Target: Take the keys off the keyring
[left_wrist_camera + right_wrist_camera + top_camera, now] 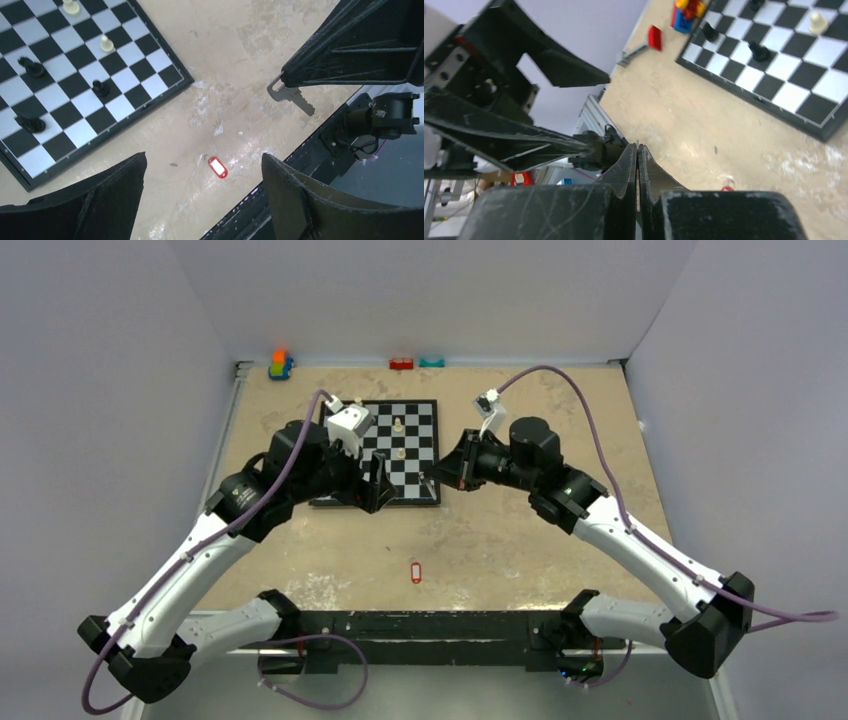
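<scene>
Looking from the top camera, both arms meet over the near edge of the chessboard (pixel 405 430), and their bulk hides its left side. The left gripper (pixel 377 488) and right gripper (pixel 438 478) are too small here to tell how their claws stand. One red key tag (pixel 416 572) lies alone on the table (pixel 520 540), nearer the bases; its ring is too small to make out. Three toys (pixel 281 364) sit by the back wall, blurred.

In the left wrist view, the left gripper's two fingers (pixel 100 200) are spread wide with nothing between them. Beyond them the right gripper pinches one silver key (pixel 295 97); part of its bow is hidden by the fingertip and the toothed blade sticks out. The board is cut off; five chess pieces show, two white and three black.

In the right wrist view, the right gripper's fingers are pressed together on a thin metal sliver, the key edge-on. The tag is mostly hidden behind them
</scene>
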Robot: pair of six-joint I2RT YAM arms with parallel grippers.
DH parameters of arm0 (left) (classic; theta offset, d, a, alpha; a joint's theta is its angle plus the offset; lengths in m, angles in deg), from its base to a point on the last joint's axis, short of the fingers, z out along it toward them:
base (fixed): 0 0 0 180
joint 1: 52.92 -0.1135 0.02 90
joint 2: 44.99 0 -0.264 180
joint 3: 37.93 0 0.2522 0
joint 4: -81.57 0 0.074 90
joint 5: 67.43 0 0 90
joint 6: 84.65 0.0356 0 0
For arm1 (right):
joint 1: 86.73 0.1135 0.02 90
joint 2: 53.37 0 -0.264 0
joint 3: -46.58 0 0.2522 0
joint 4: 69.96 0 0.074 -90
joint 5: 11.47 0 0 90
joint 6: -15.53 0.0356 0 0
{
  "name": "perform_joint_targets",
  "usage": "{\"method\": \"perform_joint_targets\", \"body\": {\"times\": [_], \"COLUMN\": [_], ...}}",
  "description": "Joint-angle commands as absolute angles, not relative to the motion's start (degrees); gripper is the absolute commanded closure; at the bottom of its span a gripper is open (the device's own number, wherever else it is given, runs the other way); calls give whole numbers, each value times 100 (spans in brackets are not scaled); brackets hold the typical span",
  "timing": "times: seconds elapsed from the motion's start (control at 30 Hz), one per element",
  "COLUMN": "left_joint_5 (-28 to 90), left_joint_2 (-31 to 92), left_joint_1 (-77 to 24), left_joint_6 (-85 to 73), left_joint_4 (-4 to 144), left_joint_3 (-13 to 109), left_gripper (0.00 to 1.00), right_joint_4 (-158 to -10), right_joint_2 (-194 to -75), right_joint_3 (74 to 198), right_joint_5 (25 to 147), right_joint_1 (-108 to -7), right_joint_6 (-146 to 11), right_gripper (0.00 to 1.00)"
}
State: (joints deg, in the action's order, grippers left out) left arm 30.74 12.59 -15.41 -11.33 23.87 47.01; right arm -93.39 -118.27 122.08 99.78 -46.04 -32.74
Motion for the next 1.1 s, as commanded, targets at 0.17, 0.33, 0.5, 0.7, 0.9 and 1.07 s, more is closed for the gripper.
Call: {"method": "perform_joint_targets", "body": {"times": [0.17,0.33,0.5,0.7,0.9,1.07], "left_joint_5": [2666,2420,2434,2277,1906,1883], "left_joint_2": [1142,1255,1395,1368,1312,1306], "left_joint_1": [-1558,-1560,-1561,-1569,-1566,-1563], "left_joint_6": [-1965,-2149,-2289,-2337,-2362,-2372], "left_joint_4": [2672,2739,2902,2929,2850,2891], "left_joint_3": [4077,3929,3755,3631,3566,3533], "left_gripper": [7,4,0,0,0,0], "right_joint_4": [-8654,-8009,-7648,-7155,-6839,-6751], "right_joint_2": [-11985,-12169,-12349,-12496,-12864,-13186], "right_joint_3": [11010,10226,9714,9184,8801,8667], "right_joint_5": [9159,9033,8741,8360,8144,8138], "right_joint_1": [-4629,-4569,-4416,-4374,-4185,-4021], "right_joint_6": [-2209,-1727,-1393,-1261,-1004,-666], "right_gripper": [100,100,100,100,100,100]}}
